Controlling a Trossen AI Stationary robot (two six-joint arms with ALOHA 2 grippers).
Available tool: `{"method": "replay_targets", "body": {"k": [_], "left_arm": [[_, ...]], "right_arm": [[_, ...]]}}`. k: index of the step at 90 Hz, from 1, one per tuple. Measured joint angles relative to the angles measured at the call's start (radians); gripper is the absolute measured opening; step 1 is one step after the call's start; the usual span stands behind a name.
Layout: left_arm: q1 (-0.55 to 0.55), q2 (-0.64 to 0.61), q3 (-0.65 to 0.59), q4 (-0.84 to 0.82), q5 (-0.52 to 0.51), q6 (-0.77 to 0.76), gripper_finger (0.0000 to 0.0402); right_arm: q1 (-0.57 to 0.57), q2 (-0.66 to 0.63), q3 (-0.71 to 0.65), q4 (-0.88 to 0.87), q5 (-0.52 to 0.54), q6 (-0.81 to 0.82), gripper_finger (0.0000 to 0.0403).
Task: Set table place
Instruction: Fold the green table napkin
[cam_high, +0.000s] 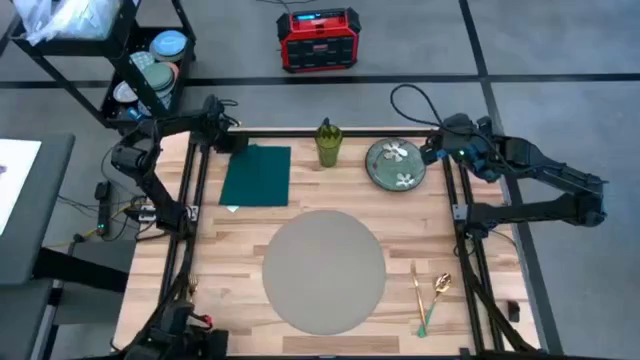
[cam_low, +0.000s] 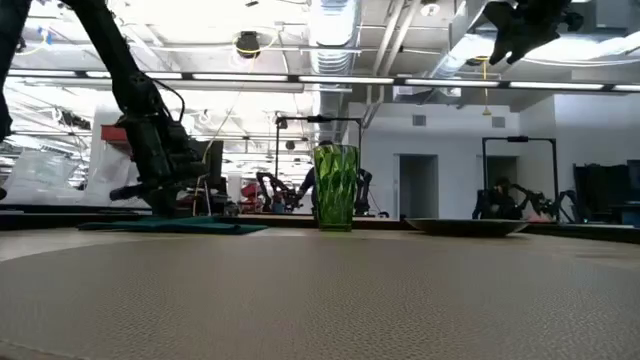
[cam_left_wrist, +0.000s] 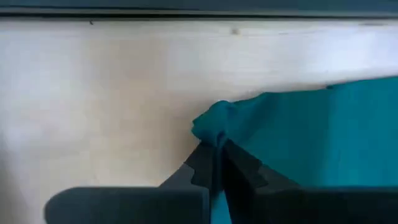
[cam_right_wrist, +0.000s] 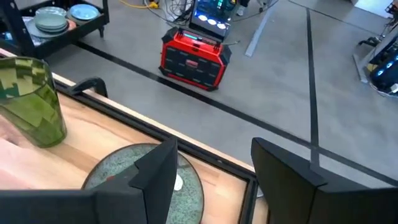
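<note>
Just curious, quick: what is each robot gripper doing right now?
Left gripper: closed on a corner of the green napkin.
Right gripper: open, holding nothing, above the plate.

Your left hand (cam_left_wrist: 217, 163) sits low at the bench's far left corner, fingers (cam_left_wrist: 202, 167) pinched together on teal cloth. Your right hand (cam_right_wrist: 214, 168) hovers high over the far right corner, fingers (cam_right_wrist: 155, 165) spread wide, arm folded back alongside the bench edge.
</note>
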Motion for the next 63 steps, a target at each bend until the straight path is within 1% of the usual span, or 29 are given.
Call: {"method": "replay_targets", "body": {"k": [10, 15, 21, 26, 29, 38, 45, 53, 63], "left_arm": [[-0.04, -0.047, 0.026, -0.102, 0.008, 0.0, 0.0001], [-0.07, -0.076, 0.042, -0.153, -0.009, -0.01, 0.0001], [-0.111, -0.12, 0.061, -0.237, -0.08, -0.02, 0.0], [-0.144, -0.158, 0.065, -0.302, -0.163, -0.02, 0.0], [-0.159, -0.181, 0.065, -0.32, -0.186, -0.028, 0.0], [-0.184, -0.225, 0.066, -0.325, -0.196, -0.089, 0.0], [-0.191, -0.223, 0.067, -0.304, -0.203, -0.142, 0.0], [-0.203, -0.187, 0.059, -0.247, -0.222, -0.198, 0.0], [-0.221, -0.11, 0.058, -0.197, -0.244, -0.306, 0.0]], "right_arm": [[0.0, 0.0, 0.0, -0.002, 0.0, -0.002, 0.0193], [0.0, 0.0, 0.0, -0.003, 0.0, -0.003, 0.0193], [0.0, 0.0, 0.0, -0.009, 0.0, -0.003, 0.0193], [0.0, 0.0, 0.0, -0.019, -0.001, -0.003, 0.0193], [0.0, 0.0, 0.0, -0.024, -0.001, -0.003, 0.0193], [0.0, 0.0, 0.0, -0.028, -0.001, -0.003, 0.0193], [0.0, 0.0, 0.0, -0.029, -0.001, -0.004, 0.0193], [0.0, -0.001, 0.0, -0.03, -0.013, -0.033, 0.0193], [0.001, 0.0, 0.0, -0.03, -0.033, -0.062, 0.0193]]}}
